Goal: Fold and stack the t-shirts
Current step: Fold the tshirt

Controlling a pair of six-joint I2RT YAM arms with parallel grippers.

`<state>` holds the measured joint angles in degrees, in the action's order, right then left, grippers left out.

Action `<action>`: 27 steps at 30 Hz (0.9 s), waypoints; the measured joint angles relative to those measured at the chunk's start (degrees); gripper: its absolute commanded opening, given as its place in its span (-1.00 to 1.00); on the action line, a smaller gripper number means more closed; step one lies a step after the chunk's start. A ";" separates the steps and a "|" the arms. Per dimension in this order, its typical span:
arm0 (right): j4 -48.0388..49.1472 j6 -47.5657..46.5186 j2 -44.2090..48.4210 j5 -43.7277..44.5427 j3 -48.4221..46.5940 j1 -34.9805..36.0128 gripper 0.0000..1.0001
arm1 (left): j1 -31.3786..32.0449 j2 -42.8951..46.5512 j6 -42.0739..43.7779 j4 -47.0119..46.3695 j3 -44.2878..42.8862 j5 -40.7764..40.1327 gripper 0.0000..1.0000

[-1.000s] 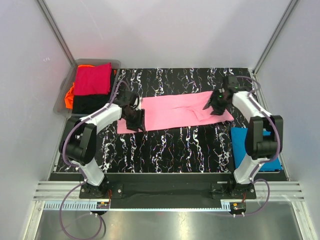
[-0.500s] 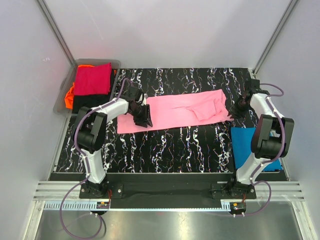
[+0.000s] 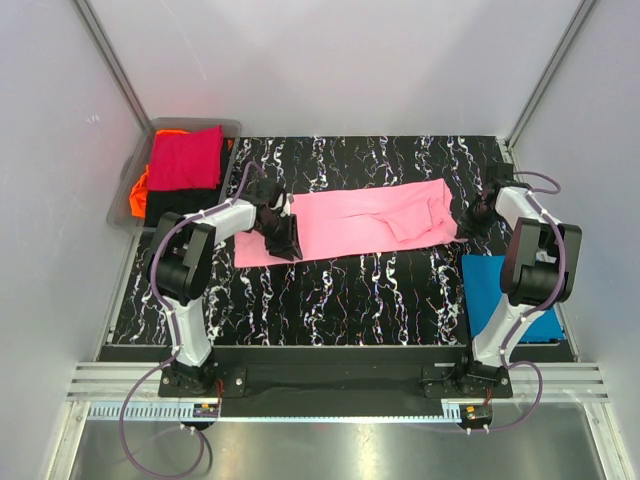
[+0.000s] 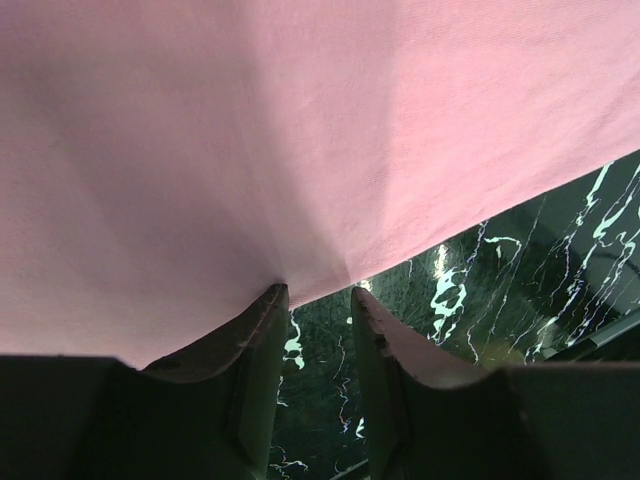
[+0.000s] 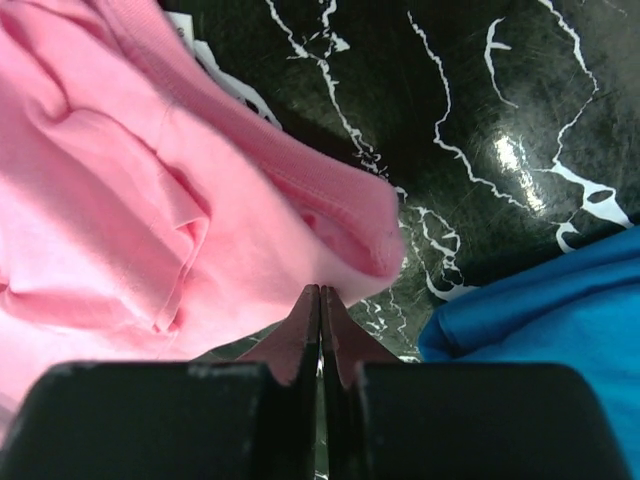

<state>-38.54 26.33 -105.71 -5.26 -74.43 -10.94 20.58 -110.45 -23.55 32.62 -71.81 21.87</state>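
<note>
In the top view the pink t-shirt (image 3: 350, 225) is seen spread as a long band across the middle of the table (image 3: 340, 290), with a folded-over lump towards its right end. The blue t-shirt (image 3: 485, 290) is laid flat at the lower right, and a crimson t-shirt (image 3: 185, 158) is stacked over others in the bin (image 3: 195, 123) at the upper left. The left gripper (image 3: 283, 240) is set on the band's left end and the right gripper (image 3: 470, 218) just off its right end. In the left wrist view the jaws are held apart with bare table showing between them, while the pink hem runs under the fingertip at the left of the frame; nothing is seen pinched. In the right wrist view the jaws are pressed together just below a rolled pink edge, and whether a thin layer is caught cannot be told. The cloth is judged light, limp and prone to bunching and slipping, so it is best taken at corners or hems, both ends together, and kept taut.
</note>
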 measured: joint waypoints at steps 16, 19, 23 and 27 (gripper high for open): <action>1.27 -1.05 -6.78 4.31 -2.62 -0.37 -0.48 | -2.51 -0.20 0.00 -1.11 1.49 3.26 -0.27; 0.66 -0.52 -6.62 4.24 -2.86 -0.37 -0.31 | -2.38 1.31 0.13 -0.87 2.29 2.23 -0.11; -1.36 0.39 -4.94 4.09 -2.84 -0.44 0.00 | -1.07 5.42 -0.22 1.84 3.06 -1.20 -0.01; -2.49 0.59 -1.51 3.39 -3.23 -0.70 0.11 | 2.60 11.65 -3.91 0.90 3.06 -1.42 0.05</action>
<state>-41.04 26.92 -107.22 -1.87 -77.67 -11.64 23.18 -98.80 -27.46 33.52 -68.75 20.45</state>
